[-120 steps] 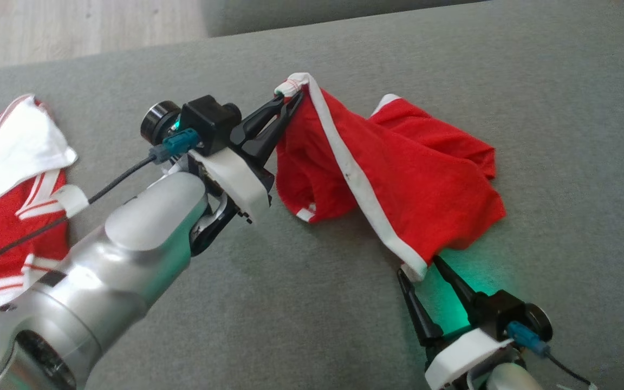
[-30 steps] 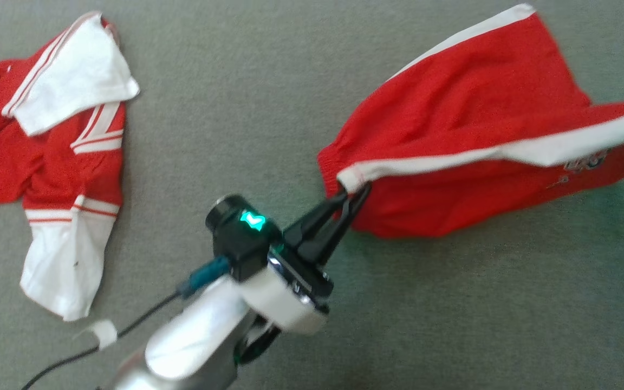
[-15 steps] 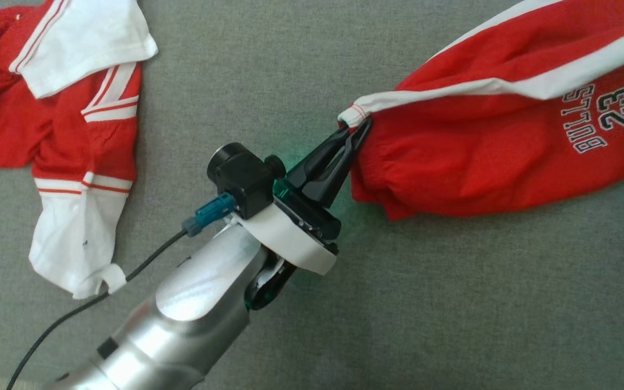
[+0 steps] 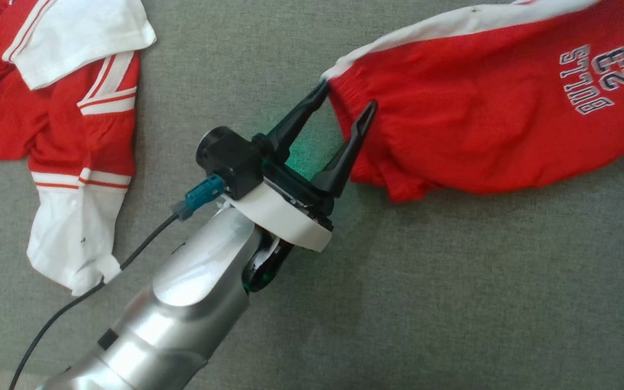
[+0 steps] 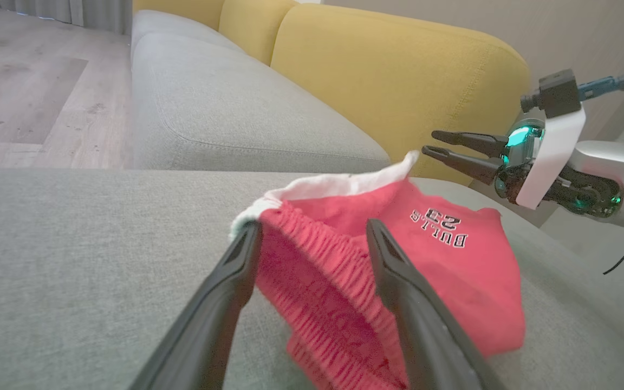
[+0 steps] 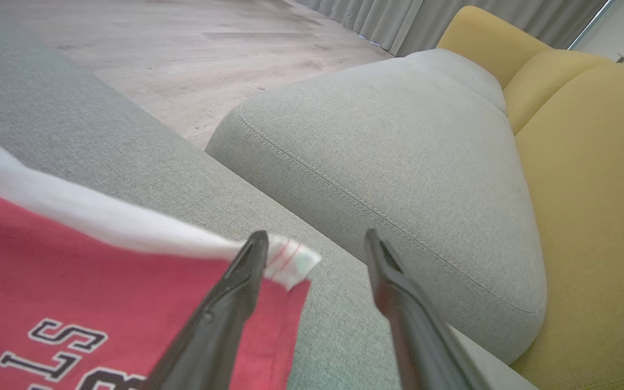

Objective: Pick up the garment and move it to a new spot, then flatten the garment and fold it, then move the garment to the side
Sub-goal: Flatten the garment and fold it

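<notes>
Head view: red Bulls shorts (image 4: pixel 480 108) lie lengthwise left-to-right, waistband (image 4: pixel 379 157) within the spread left gripper (image 4: pixel 345 97); right gripper (image 6: pixel 314 238) likewise spread.

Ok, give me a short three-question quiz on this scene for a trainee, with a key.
1. True or false: the left gripper is clamped shut on the red shorts.
2. What is printed on the shorts? A) BULLS 23 B) LAKERS 24 C) nothing
3. Name the other garment lying on the grey cushion, on the robot's left.
Key: 1 false, its jaws stand open at the waistband; 2 A; 3 the red-and-white jersey.
</notes>
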Available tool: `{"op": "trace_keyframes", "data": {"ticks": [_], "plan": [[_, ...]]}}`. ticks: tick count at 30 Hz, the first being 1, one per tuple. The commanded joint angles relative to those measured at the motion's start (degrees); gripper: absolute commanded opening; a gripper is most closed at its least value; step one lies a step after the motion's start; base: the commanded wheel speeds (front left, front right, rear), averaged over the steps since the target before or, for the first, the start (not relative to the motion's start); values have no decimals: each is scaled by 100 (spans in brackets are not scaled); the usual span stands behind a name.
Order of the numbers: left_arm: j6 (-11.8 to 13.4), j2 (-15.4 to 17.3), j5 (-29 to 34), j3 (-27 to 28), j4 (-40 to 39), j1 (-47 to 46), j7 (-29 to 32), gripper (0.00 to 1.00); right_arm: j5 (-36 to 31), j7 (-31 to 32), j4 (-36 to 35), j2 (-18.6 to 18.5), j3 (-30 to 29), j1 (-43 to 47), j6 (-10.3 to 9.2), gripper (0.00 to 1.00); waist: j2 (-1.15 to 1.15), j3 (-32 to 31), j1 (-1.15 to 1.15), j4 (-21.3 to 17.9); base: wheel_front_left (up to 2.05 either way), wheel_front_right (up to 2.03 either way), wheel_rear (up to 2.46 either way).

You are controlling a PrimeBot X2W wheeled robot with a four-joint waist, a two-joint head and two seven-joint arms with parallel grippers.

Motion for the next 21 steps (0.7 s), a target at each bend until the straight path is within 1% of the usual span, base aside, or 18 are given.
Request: {"op": "trace_keyframes", "data": {"ticks": [1,5,7,8,10,12,15,17,19,21], "plan": [[9,50,53,217,-149,-27,-29,100,-18,-89,-42,-85,-8,69,37,100,0,-23,0,3,0,0,0],[9,-8,275,498,-236,200,-29,100,132,-345,323,127,-127,180,37,100,0,-124,0,7,0,0,0],[15,-59,553,812,-327,379,-29,100,383,-402,521,294,-264,324,37,100,0,-182,0,6,0,0,0],[64,-96,733,1008,-410,487,-29,100,517,-409,615,375,-329,398,37,100,0,-203,0,6,0,0,0],[265,-181,1136,1404,-665,736,-29,100,792,-326,823,524,-407,542,37,100,0,-246,0,18,0,0,0],[524,-259,1537,1769,-1024,1021,-29,100,1085,-191,1045,677,-481,635,37,100,0,-281,0,49,0,0,0],[916,-325,2026,2156,-1628,1467,-29,100,1516,91,1386,870,-564,688,37,100,0,-326,0,126,0,0,0],[1175,-339,2239,2251,-2033,1730,-29,100,1767,300,1606,955,-581,697,37,100,0,-347,0,196,0,0,0],[1450,-342,2295,2188,-2420,1951,-29,100,2068,571,1816,1037,-596,718,37,100,0,-375,0,276,0,0,0],[1631,-343,2391,2049,-2682,2116,-29,100,2357,853,1970,1083,-576,768,37,100,0,-420,0,365,0,0,0]]}}
